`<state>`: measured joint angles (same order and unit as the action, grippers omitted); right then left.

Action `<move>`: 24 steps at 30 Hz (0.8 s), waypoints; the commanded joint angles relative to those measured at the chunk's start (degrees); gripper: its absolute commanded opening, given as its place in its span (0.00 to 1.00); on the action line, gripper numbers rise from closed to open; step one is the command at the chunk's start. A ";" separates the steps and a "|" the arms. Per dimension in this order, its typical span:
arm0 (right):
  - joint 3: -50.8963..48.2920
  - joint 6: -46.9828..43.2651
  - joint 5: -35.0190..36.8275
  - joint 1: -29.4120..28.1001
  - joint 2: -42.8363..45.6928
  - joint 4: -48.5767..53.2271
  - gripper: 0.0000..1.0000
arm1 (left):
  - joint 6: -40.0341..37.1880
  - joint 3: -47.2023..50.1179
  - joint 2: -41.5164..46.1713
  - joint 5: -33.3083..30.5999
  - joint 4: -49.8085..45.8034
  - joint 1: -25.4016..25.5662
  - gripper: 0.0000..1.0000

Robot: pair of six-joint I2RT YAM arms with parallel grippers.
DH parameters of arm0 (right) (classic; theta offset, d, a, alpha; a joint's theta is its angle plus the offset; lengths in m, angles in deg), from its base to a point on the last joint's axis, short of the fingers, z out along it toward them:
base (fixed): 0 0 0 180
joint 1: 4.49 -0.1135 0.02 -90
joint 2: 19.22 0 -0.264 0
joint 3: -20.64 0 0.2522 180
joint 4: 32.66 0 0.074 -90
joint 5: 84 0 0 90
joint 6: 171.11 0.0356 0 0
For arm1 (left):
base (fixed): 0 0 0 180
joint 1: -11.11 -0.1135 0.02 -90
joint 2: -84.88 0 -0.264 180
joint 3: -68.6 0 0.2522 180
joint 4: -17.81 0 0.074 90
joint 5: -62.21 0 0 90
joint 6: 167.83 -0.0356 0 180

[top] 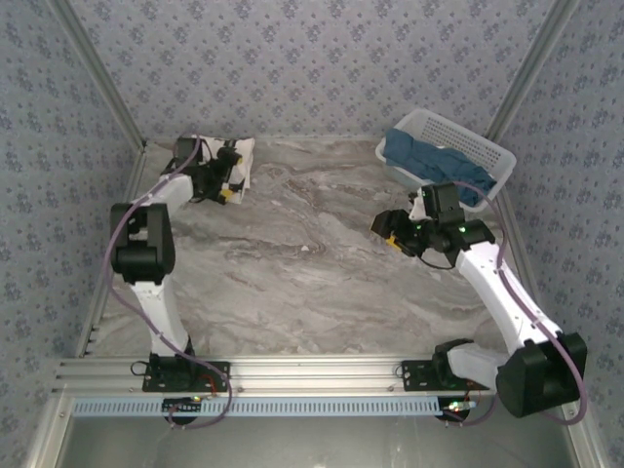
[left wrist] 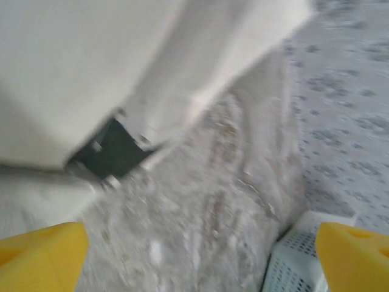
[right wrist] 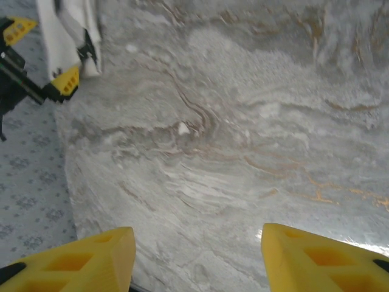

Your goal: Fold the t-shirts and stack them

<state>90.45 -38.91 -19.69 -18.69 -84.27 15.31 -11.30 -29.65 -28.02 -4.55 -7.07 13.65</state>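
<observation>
My left end effector (left wrist: 197, 258) gapes wide, empty, beside the cream-white t-shirt (top: 244, 153) at the far-left corner of the bench (top: 312, 283). My right end effector (right wrist: 197, 255) is open, empty; teal t-shirts (top: 429, 156) lie in the white basket (top: 468, 136).

No readable text, labels, brands or numbers in any view; small dark marks near the edge of the cream-white cloth t-shirt (left wrist: 91, 73) are too blurred to make out as characters
</observation>
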 commanded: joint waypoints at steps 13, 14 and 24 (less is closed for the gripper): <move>8.15 -4.78 35.42 2.15 8.73 4.23 1.00 | -22.40 21.35 49.51 -43.41 -23.59 5.57 0.98; 7.61 -3.83 41.94 1.90 8.42 5.48 1.00 | -25.14 26.55 53.90 -46.85 -20.01 5.52 0.98; -26.81 -35.51 50.95 2.11 9.76 -41.12 1.00 | -51.40 65.62 67.75 -45.06 18.34 -1.87 0.98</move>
<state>66.76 -64.20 25.34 -16.98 -73.43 -12.05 -56.26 32.93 41.53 -50.67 -2.08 13.85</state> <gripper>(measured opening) 0.999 0.976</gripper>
